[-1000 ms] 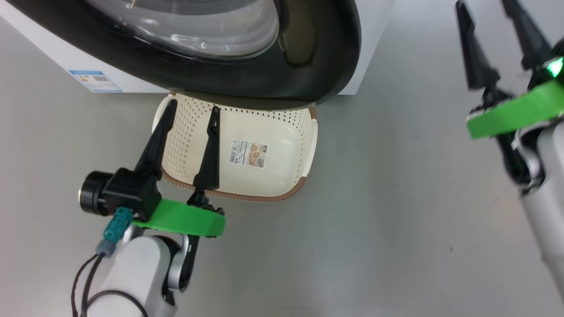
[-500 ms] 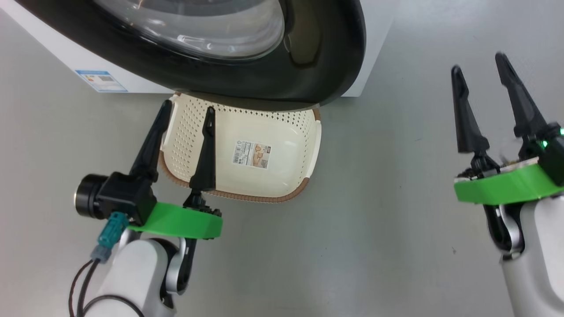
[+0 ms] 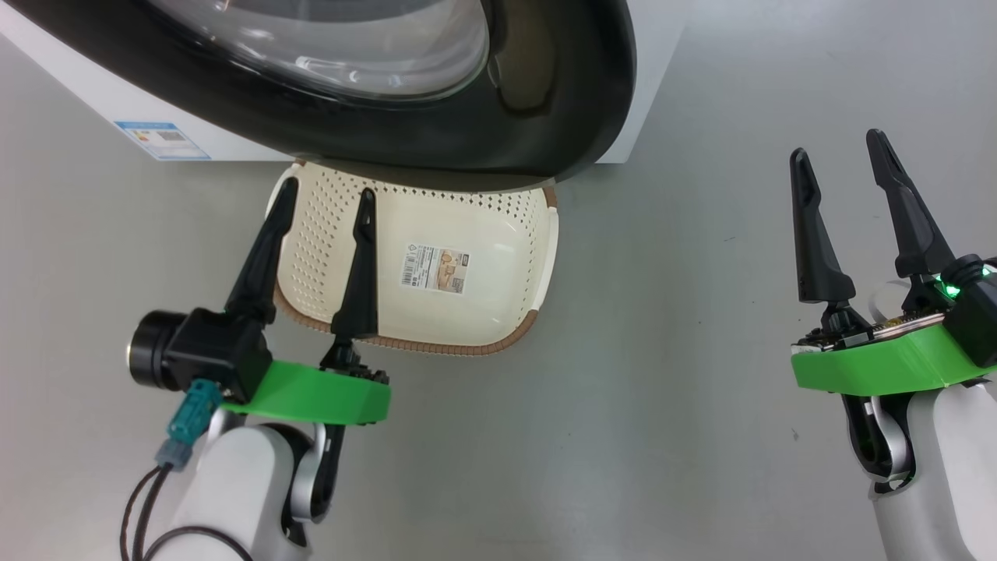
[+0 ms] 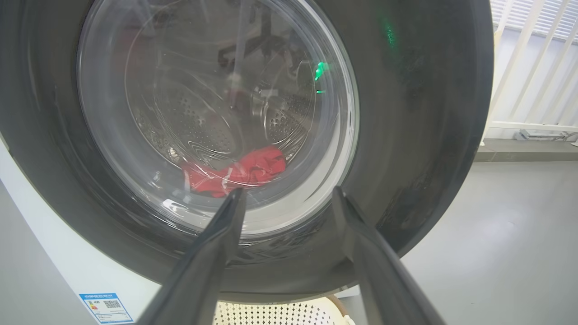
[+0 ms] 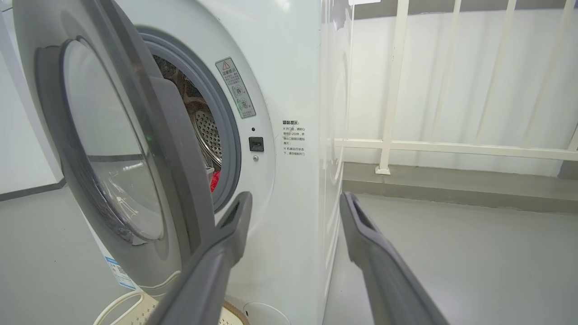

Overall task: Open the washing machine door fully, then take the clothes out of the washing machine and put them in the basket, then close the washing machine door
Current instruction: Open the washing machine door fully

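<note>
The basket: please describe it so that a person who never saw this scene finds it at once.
Find the white washing machine and its round black door, standing ajar. On the grey floor, partly under that door, sits the basket: cream perforated plastic, brown woven-look rim, paper label on its bottom.

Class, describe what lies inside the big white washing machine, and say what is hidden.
Bright red fabric clothes lie low in the perforated steel drum. Anything beneath them is covered.

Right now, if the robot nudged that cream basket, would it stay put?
Probably not: the basket looks empty and is perforated plastic, so likely light. It sits on smooth grey floor, so it would probably slide. Being wide and low, it seems unlikely to tip.
</note>
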`<state>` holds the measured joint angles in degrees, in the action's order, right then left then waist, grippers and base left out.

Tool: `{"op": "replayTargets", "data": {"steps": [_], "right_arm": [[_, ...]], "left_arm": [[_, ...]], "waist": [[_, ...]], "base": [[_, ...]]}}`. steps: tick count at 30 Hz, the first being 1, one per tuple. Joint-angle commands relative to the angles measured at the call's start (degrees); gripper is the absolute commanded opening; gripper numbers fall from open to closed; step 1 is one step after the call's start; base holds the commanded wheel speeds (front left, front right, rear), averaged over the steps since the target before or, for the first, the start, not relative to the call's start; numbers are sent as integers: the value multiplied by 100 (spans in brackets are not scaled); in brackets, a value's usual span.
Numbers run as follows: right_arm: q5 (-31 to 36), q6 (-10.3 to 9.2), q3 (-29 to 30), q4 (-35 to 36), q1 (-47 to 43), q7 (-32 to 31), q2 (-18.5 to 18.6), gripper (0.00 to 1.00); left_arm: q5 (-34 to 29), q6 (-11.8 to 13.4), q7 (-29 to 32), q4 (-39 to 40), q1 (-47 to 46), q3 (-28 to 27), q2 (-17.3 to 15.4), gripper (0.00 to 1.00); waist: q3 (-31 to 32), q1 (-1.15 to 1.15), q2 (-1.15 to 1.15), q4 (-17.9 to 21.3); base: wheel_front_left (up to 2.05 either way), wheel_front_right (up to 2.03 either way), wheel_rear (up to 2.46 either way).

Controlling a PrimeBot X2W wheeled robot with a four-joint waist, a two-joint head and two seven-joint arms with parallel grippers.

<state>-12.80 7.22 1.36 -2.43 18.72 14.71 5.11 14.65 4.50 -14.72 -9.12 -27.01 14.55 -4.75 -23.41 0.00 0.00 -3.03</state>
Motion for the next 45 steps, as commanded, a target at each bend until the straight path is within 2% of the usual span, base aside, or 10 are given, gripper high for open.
{"op": "replayTargets", "data": {"steps": [1, 22, 23, 24, 25, 28, 31, 35, 40, 45], "right_arm": [[27, 26, -84, 165, -164, 29, -30, 100], [77, 26, -160, 39, -104, 29, -77, 100], [78, 26, -216, 22, -104, 29, -51, 18], [42, 26, -278, 0, -100, 29, -34, 0], [-63, 26, -329, -37, -95, 29, -37, 0], [-729, 26, -412, -112, -14, 29, -79, 0], [-1717, 26, -539, -205, 153, 29, -92, 0], [-3179, 26, -805, -274, 546, -173, 132, 0], [-5212, 26, -813, -145, 1105, -761, 387, 0], [-6978, 26, -671, -215, 1622, -1771, 518, 0]], "left_arm": [[-65, -39, -28, 147, 38, -221, -112, 100], [-220, -141, -28, 95, 67, -358, -17, 100], [-225, -147, -28, 94, 67, -361, -13, 100], [-232, -152, -28, 92, 71, -363, -10, 100], [-240, -155, -28, 90, 76, -364, -7, 100], [-256, -172, -28, 79, 81, -356, 6, 100], [-262, -186, -28, 79, 71, -354, 23, 100], [-261, -198, -28, 112, 69, -392, 36, 100], [-284, -207, -28, 162, 93, -403, 55, 100], [-306, -210, -28, 206, 111, -415, 70, 100]], "waist": [[6, 0, 0, 5], [28, 0, 0, -35], [31, 0, 0, -37], [36, 0, 0, -38], [38, 0, 0, -40], [40, 0, 0, -61], [30, 0, 0, -88], [3, 0, 0, -123], [-42, 0, 0, -187], [-97, 0, 0, -244]], "base": [[0, 0, 0], [0, 0, 0], [0, 0, 0], [0, 0, 0], [0, 0, 0], [0, 0, 0], [0, 0, 0], [0, 0, 0], [0, 0, 0], [0, 0, 0]]}}
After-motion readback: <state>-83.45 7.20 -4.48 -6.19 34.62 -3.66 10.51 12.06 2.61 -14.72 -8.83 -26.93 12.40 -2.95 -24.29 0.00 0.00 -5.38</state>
